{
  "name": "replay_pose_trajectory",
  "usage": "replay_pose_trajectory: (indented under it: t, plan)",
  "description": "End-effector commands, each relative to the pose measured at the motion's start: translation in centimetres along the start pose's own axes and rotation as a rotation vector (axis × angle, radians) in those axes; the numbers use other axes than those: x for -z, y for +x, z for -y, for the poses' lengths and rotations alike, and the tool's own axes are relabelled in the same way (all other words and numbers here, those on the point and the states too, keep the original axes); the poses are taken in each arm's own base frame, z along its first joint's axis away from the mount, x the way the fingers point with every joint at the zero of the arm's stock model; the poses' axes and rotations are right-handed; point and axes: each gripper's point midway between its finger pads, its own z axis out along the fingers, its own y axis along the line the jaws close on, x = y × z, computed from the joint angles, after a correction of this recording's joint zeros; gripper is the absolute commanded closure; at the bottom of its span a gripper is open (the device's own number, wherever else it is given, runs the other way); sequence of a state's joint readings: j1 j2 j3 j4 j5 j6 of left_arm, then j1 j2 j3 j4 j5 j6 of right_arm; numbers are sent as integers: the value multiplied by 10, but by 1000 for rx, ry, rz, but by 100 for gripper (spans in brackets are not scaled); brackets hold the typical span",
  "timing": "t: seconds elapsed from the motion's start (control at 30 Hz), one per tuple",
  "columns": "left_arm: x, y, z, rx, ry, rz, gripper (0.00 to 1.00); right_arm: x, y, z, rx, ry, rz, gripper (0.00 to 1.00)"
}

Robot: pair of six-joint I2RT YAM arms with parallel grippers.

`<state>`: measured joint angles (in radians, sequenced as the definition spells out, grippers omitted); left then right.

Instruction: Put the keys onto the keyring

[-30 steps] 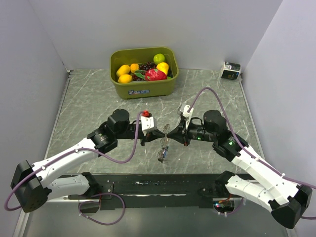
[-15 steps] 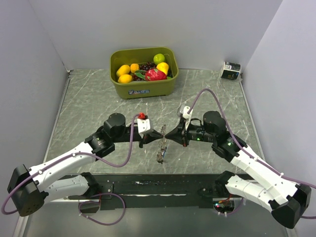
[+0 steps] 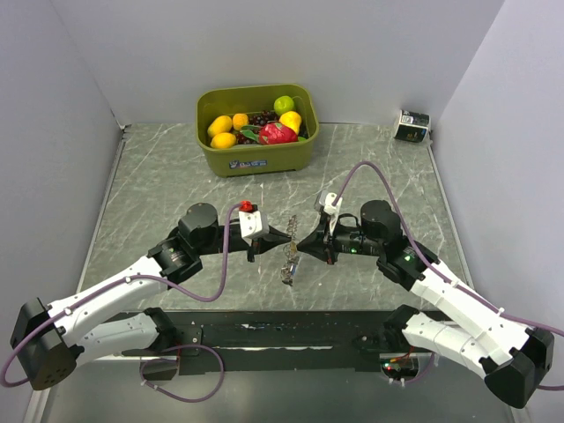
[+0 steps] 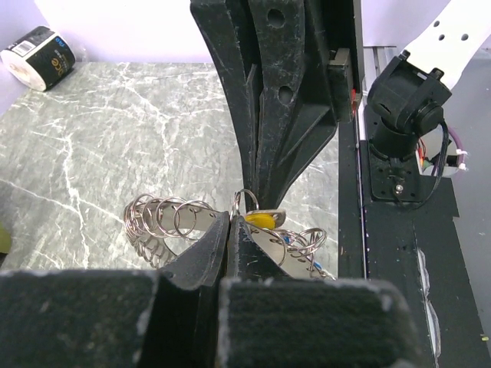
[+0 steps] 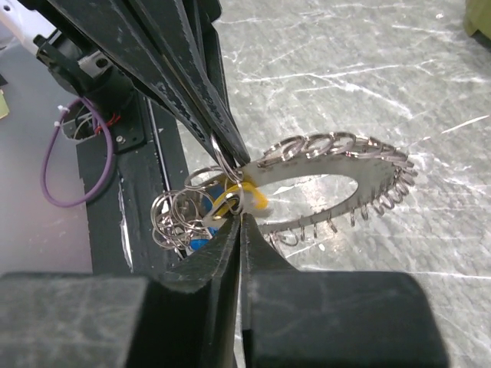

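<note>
Left gripper [image 4: 230, 230]: jaws pressed together on the edge of the flat oval metal keyring [image 5: 307, 167], holding it above the table.
Right gripper [image 5: 239, 222]: jaws closed, tips meeting the left ones at the keyring; whether they pinch a small ring or the plate itself, I cannot tell.
Keyring: hangs between the two grippers at mid-table, its rim lined with small silver split rings [image 4: 165, 222].
Keys [image 5: 249, 201]: a yellow-headed one sits right at the right fingertips; a blue head shows among the bunched rings just below.
Table [image 3: 159, 176]: grey marbled surface.
Far edge: olive-green plastic bin [image 3: 256, 159] with toy fruit.
</note>
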<state>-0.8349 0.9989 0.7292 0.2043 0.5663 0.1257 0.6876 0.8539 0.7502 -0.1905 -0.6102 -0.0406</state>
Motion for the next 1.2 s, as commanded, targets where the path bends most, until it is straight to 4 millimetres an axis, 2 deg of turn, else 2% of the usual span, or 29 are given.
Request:
replay_pose_trajectory:
  t: [0.0, 0.1, 0.2, 0.3, 0.33, 0.4, 0.43, 0.53, 0.57, 0.77, 1.03, 1.17]
  plan:
    - [3, -40, -3, -60, -11, 119, 99, 1, -8, -3, 24, -7, 27, 96]
    - [3, -41, -2, -60, -9, 126, 99, 1, -7, -3, 23, -6, 22, 100]
    - [3, -40, -2, -61, -10, 123, 99, 5, -11, -4, 40, 2, 42, 99]
    - [3, -37, -1, -64, -1, 110, 99, 14, -16, -6, 67, 19, 88, 87]
    - [3, -37, -1, -68, 0, 106, 99, 16, -18, -7, 79, 19, 107, 79]
    - [3, -36, 1, -71, 8, 104, 99, 23, -26, -15, 106, 6, 154, 68]
    - [3, -37, 2, -75, 15, 106, 99, 25, -26, -17, 116, -3, 171, 56]
    - [3, -37, 5, -77, 37, 105, 99, 29, -33, -26, 131, -33, 201, 40]
    - [2, -38, 6, -81, 46, 107, 99, 28, -33, -26, 127, -35, 199, 39]
    - [0, -37, 13, -81, 95, 108, 99, 18, -33, -20, 99, -37, 160, 40]
    - [2, -39, 21, -96, 139, 117, 99, 10, -37, -15, 76, -44, 143, 53]
    - [1, -36, 22, -94, 146, 111, 99, 10, -39, -17, 79, -53, 148, 56]
